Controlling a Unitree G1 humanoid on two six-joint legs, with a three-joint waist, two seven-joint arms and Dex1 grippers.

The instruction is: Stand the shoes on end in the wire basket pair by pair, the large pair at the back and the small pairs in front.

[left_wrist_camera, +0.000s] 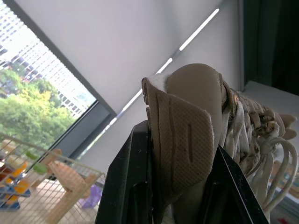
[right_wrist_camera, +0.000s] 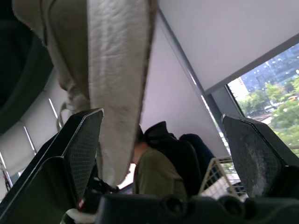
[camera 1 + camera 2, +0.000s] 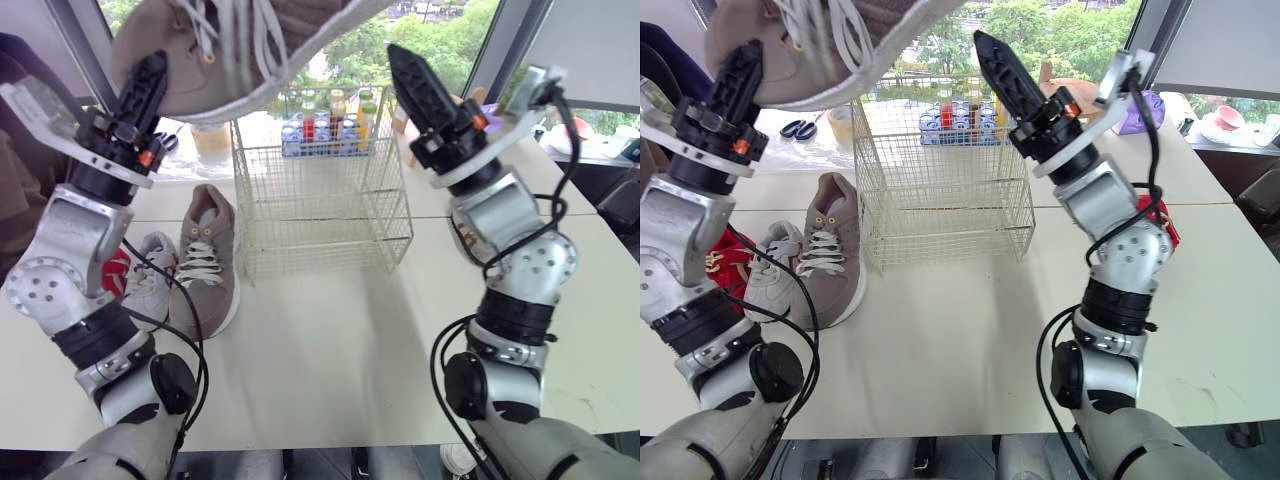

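Our left gripper point(image 3: 148, 75) clamps the heel of a large taupe sneaker point(image 3: 200, 50), held high over the wire basket point(image 3: 300, 215), which stands toward the table's point(image 3: 340, 350) far edge. Our right gripper point(image 3: 412, 70) hangs with fingers spread wide beside the sole. Another taupe sneaker point(image 3: 205, 255) and a small white sneaker point(image 3: 150, 275) lie toward the left edge.

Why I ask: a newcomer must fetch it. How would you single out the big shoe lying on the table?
Find the wire basket on the white table. Just left of it lies the grey shoe, nearest the basket and longer than the small pale shoe beside it.
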